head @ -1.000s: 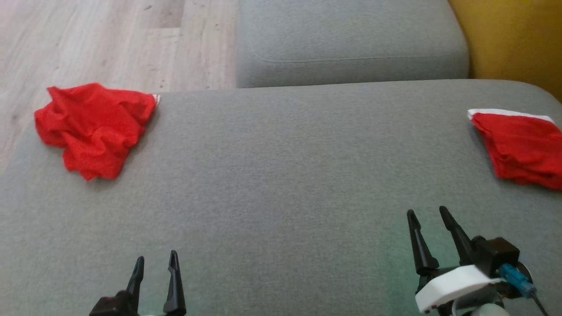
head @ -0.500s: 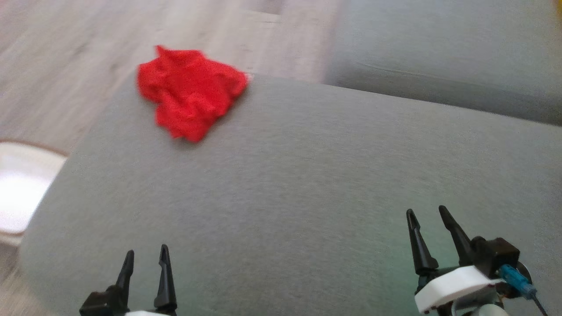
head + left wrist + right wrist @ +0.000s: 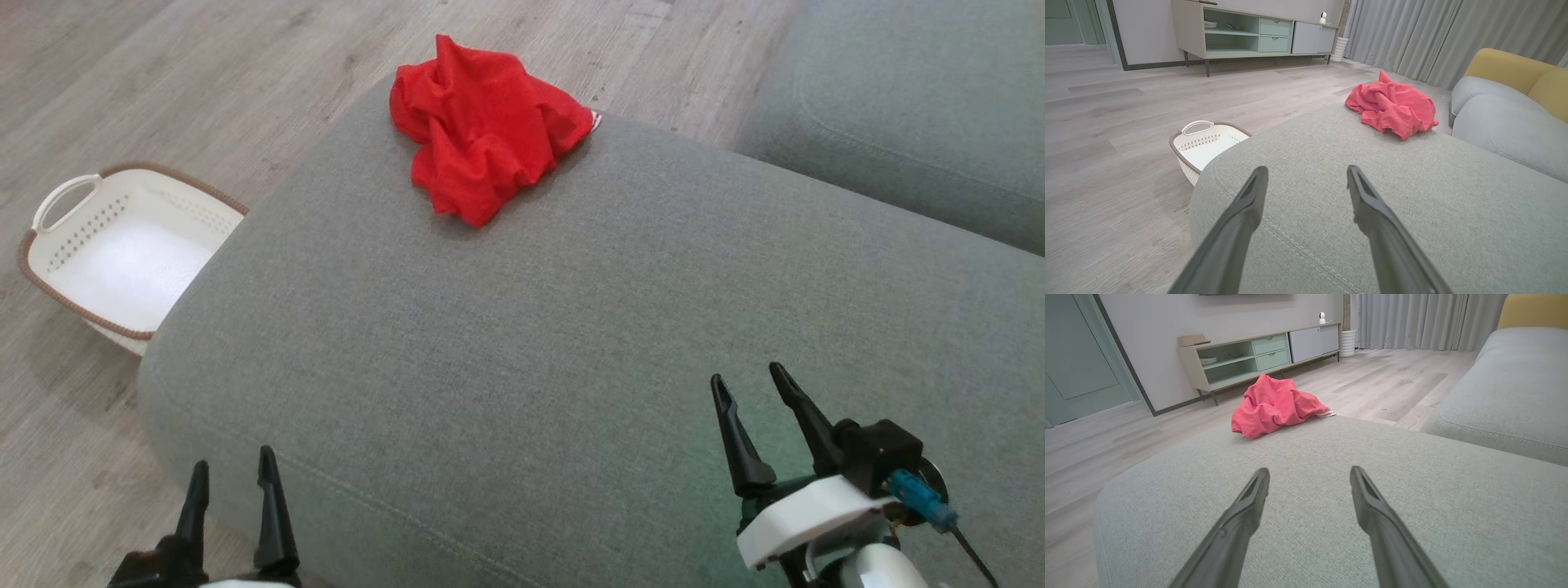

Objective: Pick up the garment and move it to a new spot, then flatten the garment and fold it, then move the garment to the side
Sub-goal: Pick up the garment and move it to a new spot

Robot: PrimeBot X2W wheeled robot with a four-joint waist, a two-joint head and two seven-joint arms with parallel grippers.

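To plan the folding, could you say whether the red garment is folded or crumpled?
Crumpled: the red garment lies bunched in uneven creases.

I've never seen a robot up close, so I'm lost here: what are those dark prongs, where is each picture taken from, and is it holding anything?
This is a two-armed robot. One picture looks down from a camera on its head; the dark prongs at the bottom are its left hand and right hand. The other two come from wrist cameras, each looking along that hand's fingers. A crumpled red garment lies at the far corner of a grey cushion; a white basket stands on the floor beside the cushion. Both hands are open and empty.
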